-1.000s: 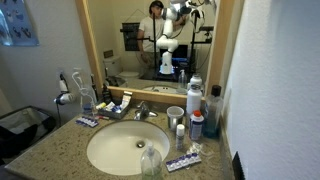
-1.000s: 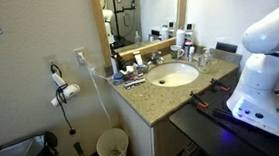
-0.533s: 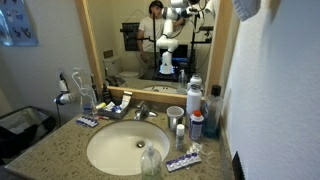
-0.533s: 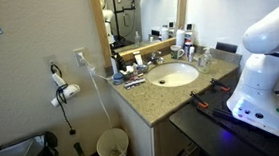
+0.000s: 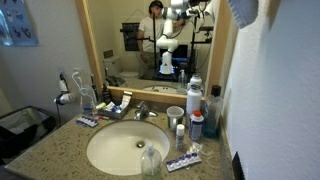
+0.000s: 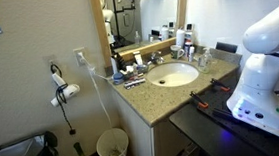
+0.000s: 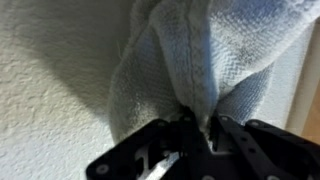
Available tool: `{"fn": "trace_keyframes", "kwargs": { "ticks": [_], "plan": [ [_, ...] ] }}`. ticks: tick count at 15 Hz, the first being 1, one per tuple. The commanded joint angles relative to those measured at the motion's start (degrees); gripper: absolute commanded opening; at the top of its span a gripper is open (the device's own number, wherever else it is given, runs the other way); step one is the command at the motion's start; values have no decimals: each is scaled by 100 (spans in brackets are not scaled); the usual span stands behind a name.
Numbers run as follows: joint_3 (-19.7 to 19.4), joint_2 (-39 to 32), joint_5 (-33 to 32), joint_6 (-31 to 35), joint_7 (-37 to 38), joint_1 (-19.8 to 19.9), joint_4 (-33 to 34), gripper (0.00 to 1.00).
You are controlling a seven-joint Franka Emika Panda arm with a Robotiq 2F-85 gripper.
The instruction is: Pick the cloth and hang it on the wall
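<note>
Finding 1, grip. In the wrist view the gripper (image 7: 195,125) is closed down to a narrow gap. A gathered fold of the cloth (image 7: 190,60) is pinched between the jaws. I judge the hold secure, since the fabric bunches tightly right at the pinch line.

Finding 2, position of the cloth. It lies directly ahead of the claw, beyond the jaw tips. Its folds run lengthwise away from the claw, so its long axis follows the claw's own reach. In an exterior view the cloth (image 5: 243,10) shows only as a pale lump at the very top of the frame, high against the wall (image 5: 285,90).

Finding 3, clearance. In the wrist view the textured wall (image 7: 50,70) fills the space to one side of the claw and behind the cloth, close to it. I cannot tell whether they touch. A brownish strip (image 7: 312,90) lies at the far edge on the claw's other side, and I take it for the mirror frame. The sink counter (image 5: 60,150) is well below the claw and no obstacle.

Finding 4, open item. No hook, peg or rail is visible in any view. The hanging point must be located before I release.
</note>
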State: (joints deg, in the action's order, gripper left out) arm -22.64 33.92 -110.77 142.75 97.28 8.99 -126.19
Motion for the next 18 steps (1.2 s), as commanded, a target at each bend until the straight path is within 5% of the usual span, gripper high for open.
{"fn": "trace_keyframes", "kwargs": {
  "ticks": [1, 4, 5, 7, 14, 18],
  "plan": [
    [-42, 21, -184, -83, 265, -30, -105, 8],
    [-89, 9, -180, -86, 304, -27, -192, 10],
    [-100, 13, -165, -83, 308, -28, -209, 40],
    [-114, 13, -180, -86, 409, -28, -238, 46],
    [-112, -4, -178, -85, 588, -37, -270, 99],
    [-126, -19, -183, -72, 636, -42, -264, 100]
  ]
}}
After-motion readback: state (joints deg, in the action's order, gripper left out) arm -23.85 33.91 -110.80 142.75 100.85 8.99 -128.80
